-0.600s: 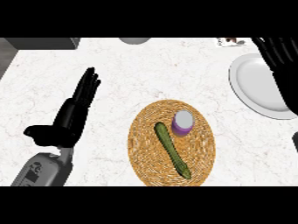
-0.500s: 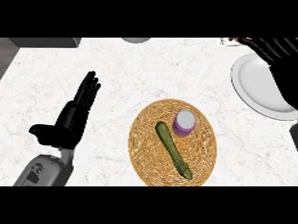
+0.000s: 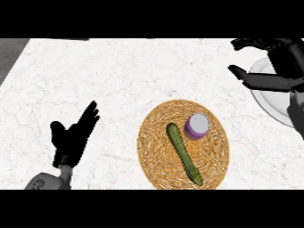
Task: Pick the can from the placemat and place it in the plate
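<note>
So the can (image 3: 198, 126) stands upright on the placemat (image 3: 158, 164) next to a cucumber (image 3: 182, 153), toward the worktop's (image 3: 115, 80) near edge. The right hand (image 3: 289, 62) is nearer, over the plate (image 3: 273, 107) at the right edge. Its fingers are spread and empty, with the can nearward-left of them. The left hand (image 3: 74, 138) rests open at the near-left.

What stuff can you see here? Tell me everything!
Counter: one, white marble, under everything.
Placemat: one, tan, woven, round, middle of the counter.
Can: one, purple, on the placemat's upper part.
Cucumber: one, green, lying on the placemat, left of the can.
Plate: one, white, right edge, partly hidden.
Left robot hand: one, black, open, lower left.
Right robot hand: one, black, open, upper right, over the plate.
</note>
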{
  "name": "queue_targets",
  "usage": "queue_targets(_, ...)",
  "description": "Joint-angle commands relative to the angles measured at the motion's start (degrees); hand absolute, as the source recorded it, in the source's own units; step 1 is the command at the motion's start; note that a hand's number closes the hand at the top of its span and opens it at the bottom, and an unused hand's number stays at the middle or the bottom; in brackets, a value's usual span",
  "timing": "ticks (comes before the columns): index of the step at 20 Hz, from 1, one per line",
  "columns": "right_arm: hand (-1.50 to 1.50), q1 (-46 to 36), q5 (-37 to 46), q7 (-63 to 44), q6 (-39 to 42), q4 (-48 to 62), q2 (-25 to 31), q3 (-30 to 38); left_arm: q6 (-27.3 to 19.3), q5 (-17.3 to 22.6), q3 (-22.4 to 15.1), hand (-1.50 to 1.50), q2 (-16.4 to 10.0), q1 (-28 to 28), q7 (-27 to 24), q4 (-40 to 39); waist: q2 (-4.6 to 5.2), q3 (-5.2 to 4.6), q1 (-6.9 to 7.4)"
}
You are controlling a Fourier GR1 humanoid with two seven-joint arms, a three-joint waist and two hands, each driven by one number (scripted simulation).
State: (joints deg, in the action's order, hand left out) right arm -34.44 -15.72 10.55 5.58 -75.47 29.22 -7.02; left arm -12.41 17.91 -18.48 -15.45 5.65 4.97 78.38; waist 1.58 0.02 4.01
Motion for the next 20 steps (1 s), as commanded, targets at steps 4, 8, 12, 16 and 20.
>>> queue_targets(4, -1.50, -4.93, 3.10, 21.69, 9.11, 24.62, -4.79, 1.49, 0.77, 0.49, -0.07, 0.00, 1.54, -3.12, 0.39, -2.51, -0.72, 0.07, -1.40)
queue_targets(8, -1.50, -8.98, 7.23, 26.28, 16.10, 32.83, -0.77, 1.17, -0.64, 0.17, 1.09, 0.00, -0.36, -4.38, 4.85, 3.07, -1.13, 0.05, -2.24)
queue_targets(12, -1.50, -9.88, 17.46, 22.01, 17.01, 26.83, 3.76, -8.44, 0.03, 0.55, 2.75, 0.00, -0.85, -2.16, 4.06, -0.15, -1.35, -0.05, -2.77)
queue_targets(16, -1.50, -14.52, 22.04, 17.28, 21.42, 23.54, 6.25, -12.62, -1.20, -0.34, 1.35, 0.00, 1.86, -3.99, 2.61, -0.20, -1.66, -0.09, -3.21)
queue_targets(20, -1.50, -12.21, 27.35, 16.27, 19.54, 20.43, 4.34, -15.41, -0.71, -1.37, 1.26, 0.00, 0.89, -6.07, 2.90, 1.77, -1.69, -0.03, -3.62)
